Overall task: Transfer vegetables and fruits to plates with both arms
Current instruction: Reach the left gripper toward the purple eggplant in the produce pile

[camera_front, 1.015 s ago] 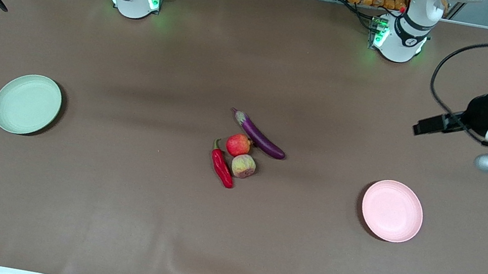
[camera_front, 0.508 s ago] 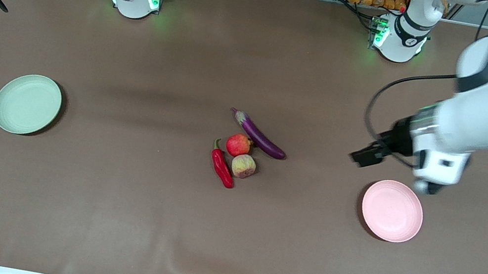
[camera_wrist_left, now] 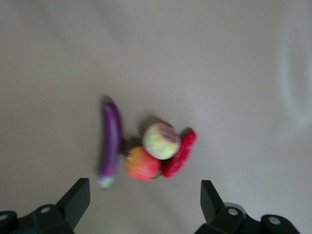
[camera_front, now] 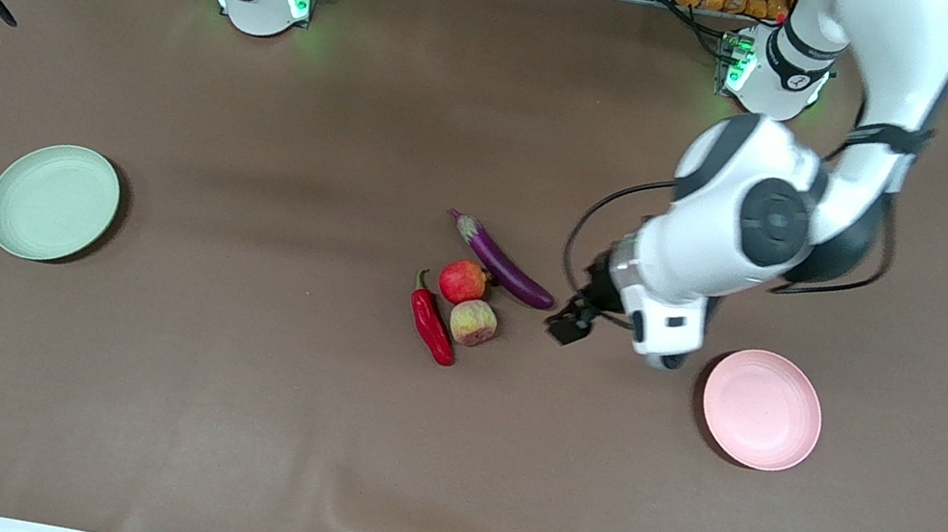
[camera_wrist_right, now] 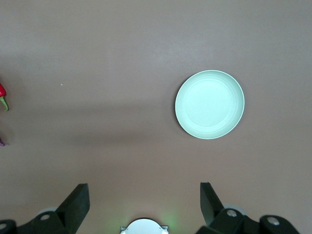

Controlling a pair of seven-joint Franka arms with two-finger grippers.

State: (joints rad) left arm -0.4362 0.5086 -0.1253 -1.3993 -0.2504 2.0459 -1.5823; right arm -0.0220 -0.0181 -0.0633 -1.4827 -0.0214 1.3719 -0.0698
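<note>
You are bringing the left gripper [camera_front: 566, 326] in over the brown table [camera_front: 214, 415], between the eggplant [camera_front: 502, 260] and the pink plate [camera_front: 762, 409], with its fingers [camera_wrist_left: 78, 197] spread wide and nothing held. The four pieces are lying bunched at the table's middle: the eggplant farthest from the front camera, the pomegranate [camera_front: 463, 282] against its side, the peach [camera_front: 473, 321] just beside the pomegranate and nearer the camera, and the chili [camera_front: 431, 326] along the side toward the right arm's end.

Judging by the approach, the eggplant looks like the piece to take first. You are best setting the fingers across its narrow width near the middle of its length, so it hangs level; its glossy, smooth skin may slip under a light pinch. Come down clear of the pomegranate, which is round and likely to roll if nudged, taking the peach with it.

The plates are matte, round and shallow-rimmed; the pink one is lying toward the left arm's end and the green plate [camera_front: 53, 202] toward the right arm's end.

The right gripper [camera_wrist_right: 141, 207] is waiting high over the table near its own base, fingers [camera_wrist_right: 78, 200] wide apart and empty, with the green plate in its wrist view.
</note>
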